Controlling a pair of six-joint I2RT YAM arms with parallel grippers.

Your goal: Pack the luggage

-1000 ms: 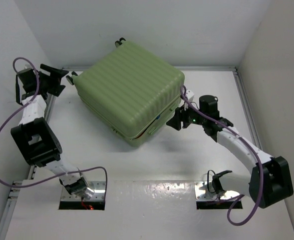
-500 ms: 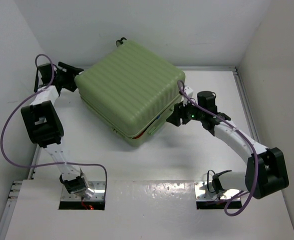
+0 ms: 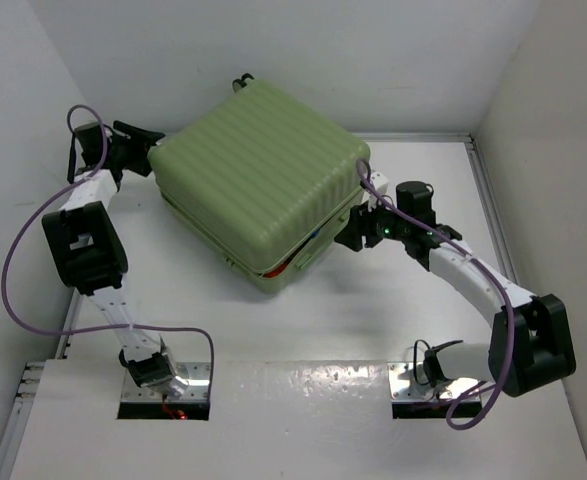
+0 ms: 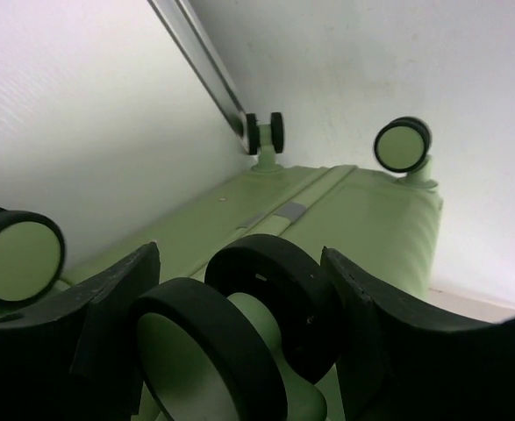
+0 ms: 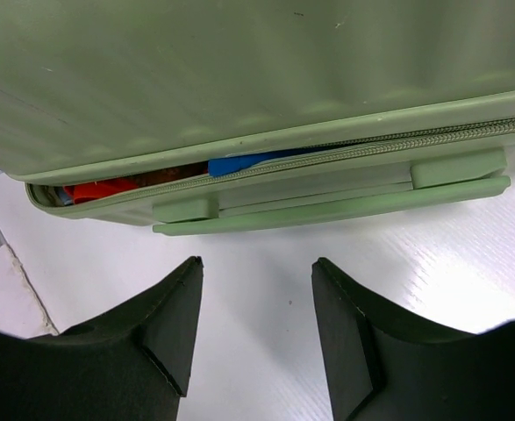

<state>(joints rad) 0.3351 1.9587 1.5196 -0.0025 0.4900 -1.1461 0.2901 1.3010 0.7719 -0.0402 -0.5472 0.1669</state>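
Observation:
The luggage [image 3: 258, 180] is a pale green ribbed suitcase lying flat at the back of the table, its lid down but the zip gaping. My left gripper [image 3: 145, 150] is at its far left corner. In the left wrist view it [image 4: 239, 254] is open wide, with a black double wheel [image 4: 266, 298] between the jaws and the fingers close on both sides. My right gripper [image 3: 349, 236] is open and empty by the right side. In its wrist view it [image 5: 255, 263] faces the side handle [image 5: 327, 193], a little short of it. Red cloth [image 5: 99, 189] and a blue item [image 5: 239, 164] show through the gap.
White walls close in the table at the back and both sides. A metal rail [image 4: 200, 53] runs along the left edge beside the luggage. Other wheels [image 4: 402, 145] stick out at the far end. Bare white table [image 3: 303, 330] lies in front of the luggage.
My left arm swung in from the left wall and brought its gripper round the luggage's corner wheel. My right gripper edged slightly closer to the luggage's side.

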